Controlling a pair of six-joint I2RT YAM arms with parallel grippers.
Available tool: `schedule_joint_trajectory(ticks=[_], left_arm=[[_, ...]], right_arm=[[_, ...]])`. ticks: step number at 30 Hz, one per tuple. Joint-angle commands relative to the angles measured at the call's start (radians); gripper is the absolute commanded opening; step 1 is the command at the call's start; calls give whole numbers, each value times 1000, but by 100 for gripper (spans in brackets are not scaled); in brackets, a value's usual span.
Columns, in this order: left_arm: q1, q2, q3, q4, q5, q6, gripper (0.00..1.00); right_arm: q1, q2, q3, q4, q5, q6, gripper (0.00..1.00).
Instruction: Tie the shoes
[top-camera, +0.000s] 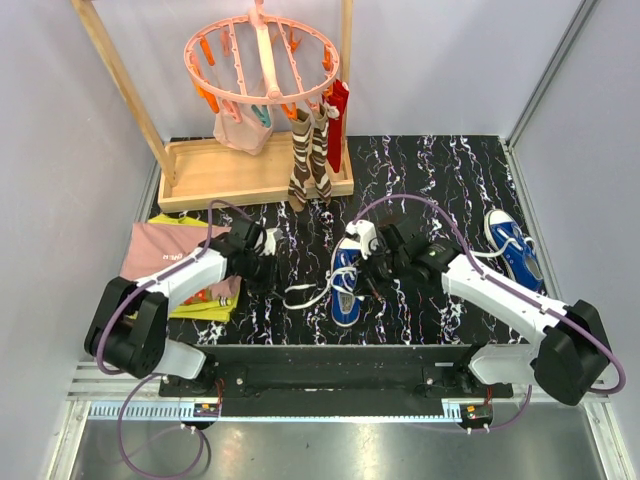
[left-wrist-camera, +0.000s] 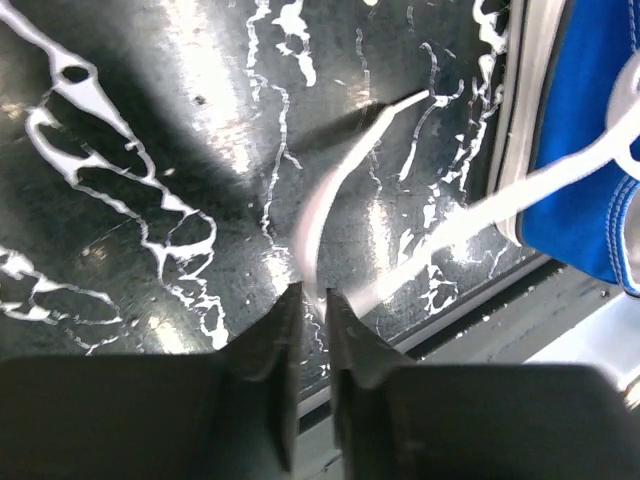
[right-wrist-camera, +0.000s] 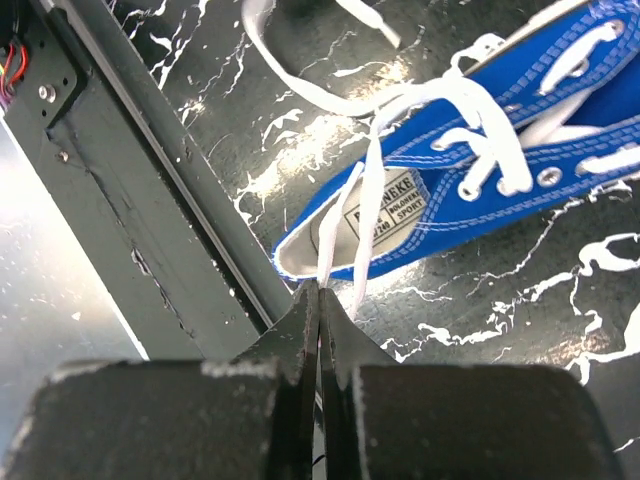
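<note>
Left end effector (left-wrist-camera: 312, 300) releasing left lace (left-wrist-camera: 335, 185) | right end effector (right-wrist-camera: 320, 300) clamped on right lace (right-wrist-camera: 368, 215) | risk: tension may drag shoe (right-wrist-camera: 480, 190); laces may slip.

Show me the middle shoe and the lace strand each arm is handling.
Middle shoe (top-camera: 346, 300), top view, blue side near the heel.
Left arm's lace (left-wrist-camera: 330, 192), left wrist view, middle of the strand.
Right arm's lace (right-wrist-camera: 328, 240), right wrist view, lower strand.

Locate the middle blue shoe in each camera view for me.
Top external: middle shoe, centre of the picture, between the two arms.
Left wrist: right edge, upper half.
Right wrist: upper right, lying diagonally.
Shared landmark: its white laces, trailing over the black marbled mat.
</note>
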Motion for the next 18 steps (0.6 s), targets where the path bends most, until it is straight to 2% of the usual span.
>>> schedule_joint_trajectory(ticks=[1,3,5,7,9,10,14,18], left_arm=[[-1,-29,62,54,105,79,29],[2,-66,73,105,125,125,38],[-1,-101,101,184,180,157,43],[-16,-68,151,236,206,164,46],[-32,-5,211,255,243,176,45],[-46,79,240,255,290,176,44],[-107,222,361,286,267,164,40],[-151,302,404,318,263,151,37]], right_arm=[[-39,-9,4,2,-26,58,0],[-58,-9,1,2,-40,66,0],[-68,-16,0,4,-28,72,0],[-87,-18,1,2,-26,73,0],[-105,-13,7,2,-29,73,0],[-108,-10,10,4,-35,73,0],[-113,-3,35,2,-70,76,0],[-113,6,36,2,-96,78,0]])
